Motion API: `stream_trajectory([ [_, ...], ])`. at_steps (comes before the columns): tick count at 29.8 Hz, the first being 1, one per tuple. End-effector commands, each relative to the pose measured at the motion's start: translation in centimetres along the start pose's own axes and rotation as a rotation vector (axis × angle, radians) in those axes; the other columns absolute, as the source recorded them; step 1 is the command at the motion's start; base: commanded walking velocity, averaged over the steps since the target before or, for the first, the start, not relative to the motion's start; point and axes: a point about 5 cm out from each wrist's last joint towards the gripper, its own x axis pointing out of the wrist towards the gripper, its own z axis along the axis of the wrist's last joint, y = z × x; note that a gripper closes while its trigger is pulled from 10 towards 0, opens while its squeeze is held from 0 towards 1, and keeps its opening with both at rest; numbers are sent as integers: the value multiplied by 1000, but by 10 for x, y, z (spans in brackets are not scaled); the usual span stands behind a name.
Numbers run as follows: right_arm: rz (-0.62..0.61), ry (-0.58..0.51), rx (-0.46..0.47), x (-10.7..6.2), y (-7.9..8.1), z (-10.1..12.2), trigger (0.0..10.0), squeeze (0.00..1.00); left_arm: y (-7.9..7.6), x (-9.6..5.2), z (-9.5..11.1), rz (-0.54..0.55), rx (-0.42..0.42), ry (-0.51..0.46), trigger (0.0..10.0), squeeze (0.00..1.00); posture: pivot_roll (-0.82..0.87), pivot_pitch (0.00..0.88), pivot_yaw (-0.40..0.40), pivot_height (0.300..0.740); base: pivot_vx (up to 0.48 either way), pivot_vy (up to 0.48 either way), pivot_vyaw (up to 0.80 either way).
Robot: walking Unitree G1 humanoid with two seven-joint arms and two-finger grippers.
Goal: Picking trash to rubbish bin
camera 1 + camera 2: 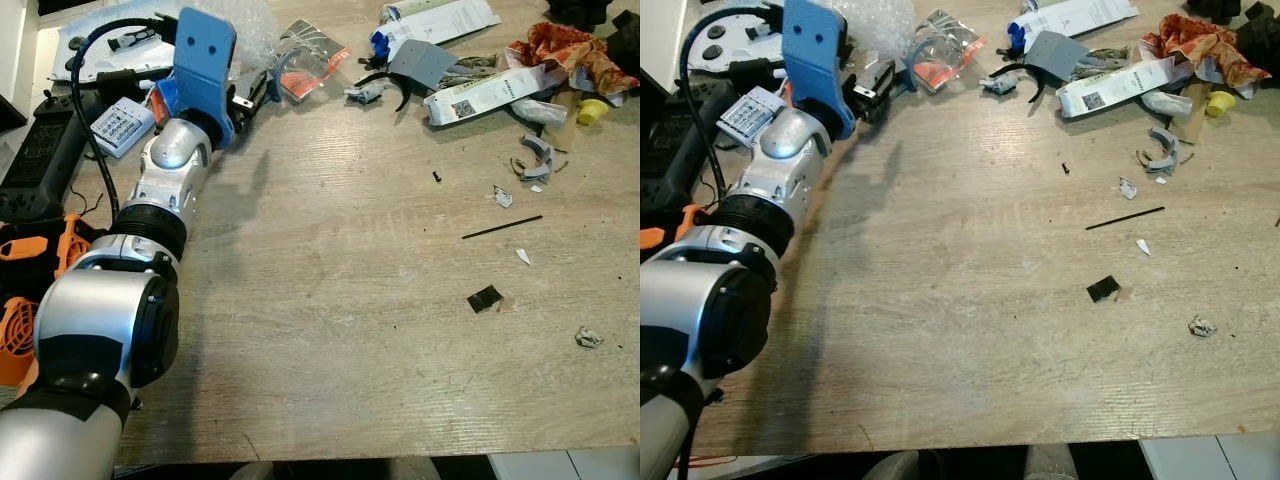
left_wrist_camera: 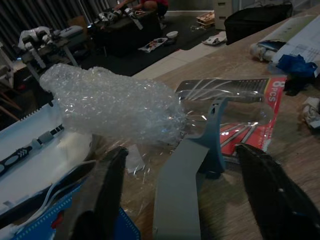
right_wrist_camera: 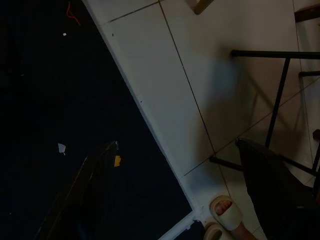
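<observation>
Along the far-left side of the wooden table (image 1: 350, 300) my left arm reaches to the trash pile at the back. My left gripper (image 1: 252, 97) is open. In the left wrist view its fingertips (image 2: 107, 165) stand on either side of a grey-blue curved plastic piece (image 2: 187, 165) without touching it. Just beyond lie a wad of bubble wrap (image 2: 110, 105) and a clear package with a red card (image 2: 240, 115). My right gripper (image 3: 182, 175) hangs open over a dark and white floor.
More trash lies at the back right: white cartons (image 1: 480, 95), a grey piece (image 1: 420, 62), a yellow cap (image 1: 592, 112). A black scrap (image 1: 484, 298), a thin black stick (image 1: 502, 227) and a paper ball (image 1: 588, 338) lie on the right. A person's sandalled foot (image 3: 225, 212) is on the floor.
</observation>
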Motion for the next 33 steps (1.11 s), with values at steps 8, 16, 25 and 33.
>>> stream_trajectory([
  [8, -5, 65, 16, -8, -4, -24, 10000, 0, 2, -10, -24, -2, -19, 90, 10000, 0, -286, 672, 170, 740, 0, 0, 0],
  [16, -11, 62, 20, -10, -6, -26, 10000, 0, 0, -14, -36, 8, -71, 143, 10000, 0, -292, 683, 169, 740, 0, 0, 0],
  [25, -12, 57, 30, -10, -8, -26, 10000, 0, -3, -15, -40, 11, -44, 159, 10000, 0, -298, 688, 168, 740, 0, 0, 0],
  [33, -11, 43, 47, -9, -9, -23, 10000, 0, -8, -16, -44, -20, -13, 166, 0, 0, -304, 692, 169, 740, 0, 0, 0],
])
